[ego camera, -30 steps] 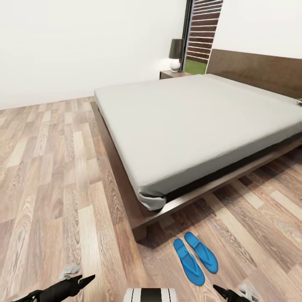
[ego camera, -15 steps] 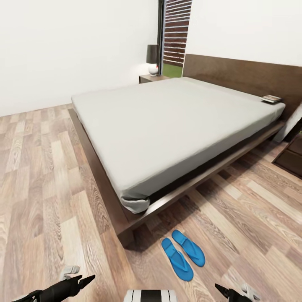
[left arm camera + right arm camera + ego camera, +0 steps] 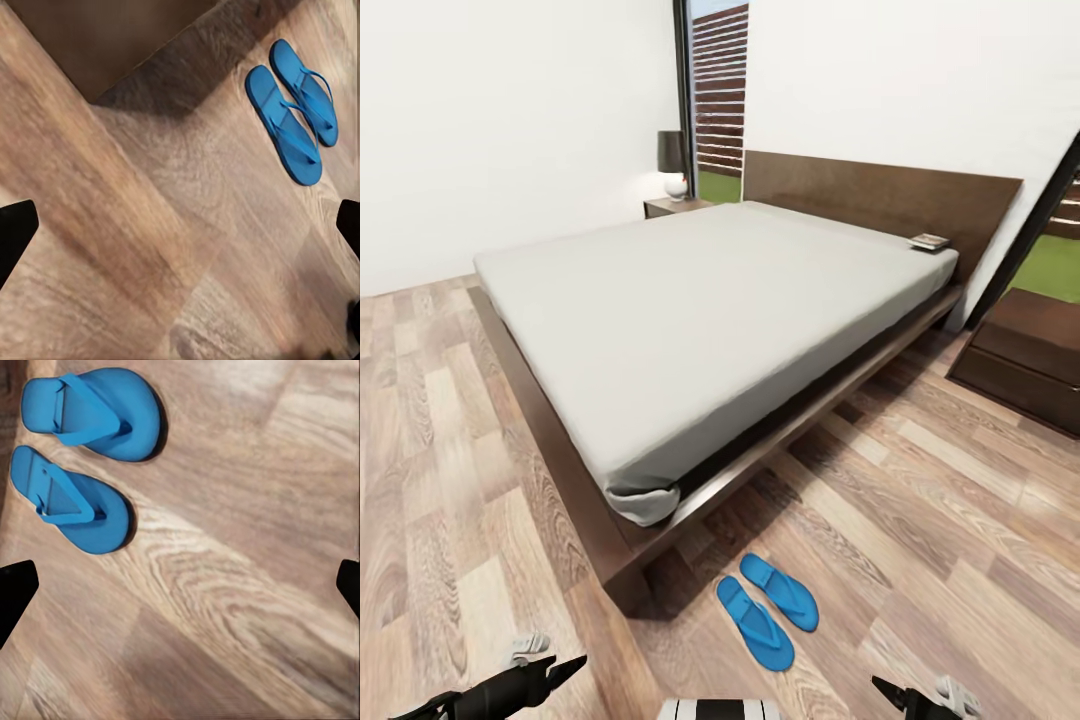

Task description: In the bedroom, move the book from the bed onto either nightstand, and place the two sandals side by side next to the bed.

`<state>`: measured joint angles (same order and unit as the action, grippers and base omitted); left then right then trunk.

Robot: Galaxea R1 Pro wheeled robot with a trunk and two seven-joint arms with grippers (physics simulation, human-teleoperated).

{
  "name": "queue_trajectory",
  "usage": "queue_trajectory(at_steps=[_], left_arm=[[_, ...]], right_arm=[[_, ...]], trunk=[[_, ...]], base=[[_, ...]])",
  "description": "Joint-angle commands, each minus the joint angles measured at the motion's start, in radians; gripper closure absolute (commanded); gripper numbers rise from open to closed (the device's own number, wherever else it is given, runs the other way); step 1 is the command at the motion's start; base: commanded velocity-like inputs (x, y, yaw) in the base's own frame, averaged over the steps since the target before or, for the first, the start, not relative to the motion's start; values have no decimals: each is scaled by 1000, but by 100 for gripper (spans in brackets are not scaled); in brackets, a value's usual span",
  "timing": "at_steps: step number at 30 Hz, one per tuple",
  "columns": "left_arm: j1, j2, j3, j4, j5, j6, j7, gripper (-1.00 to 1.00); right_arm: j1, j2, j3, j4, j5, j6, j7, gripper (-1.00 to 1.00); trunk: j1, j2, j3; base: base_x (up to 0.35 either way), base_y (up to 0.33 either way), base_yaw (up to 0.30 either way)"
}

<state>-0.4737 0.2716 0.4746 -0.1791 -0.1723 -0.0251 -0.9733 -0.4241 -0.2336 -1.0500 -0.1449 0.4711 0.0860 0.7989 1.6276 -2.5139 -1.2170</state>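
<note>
The book lies on your bed, at the far corner by the headboard, with a nightstand beyond that side. Both sandals sit side by side on the floor near the bed's foot corner. Your left claw and right claw are spread, holding nothing.

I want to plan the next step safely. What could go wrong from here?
1. The sandals lie on the floor just ahead of the robot, by the bed corner; driving forward may push them apart.
2. The book sits at the mattress's far end near the headboard, so reaching it probably needs a drive around the bed, close to the nightstand.
</note>
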Motion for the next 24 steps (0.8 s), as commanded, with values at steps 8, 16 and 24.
queue_trajectory(at_steps=[8, 16, 24], left_arm=[[0, 0, 9, 0, -10, -3, -4, -100], [0, 0, 9, 0, -10, -3, -4, -100], [0, 0, 10, 0, -10, -3, -4, -100]], right_arm=[[-1, 0, -8, -3, 4, 9, 5, -100], [-1, 0, -8, -3, 4, 9, 5, -100], [-1, 0, -8, -3, 4, 9, 5, -100]], trunk=[[0, 0, -1], [0, 0, -1], [0, 0, -1]], base=[[0, 0, -283], [0, 0, -283], [0, 0, -283]])
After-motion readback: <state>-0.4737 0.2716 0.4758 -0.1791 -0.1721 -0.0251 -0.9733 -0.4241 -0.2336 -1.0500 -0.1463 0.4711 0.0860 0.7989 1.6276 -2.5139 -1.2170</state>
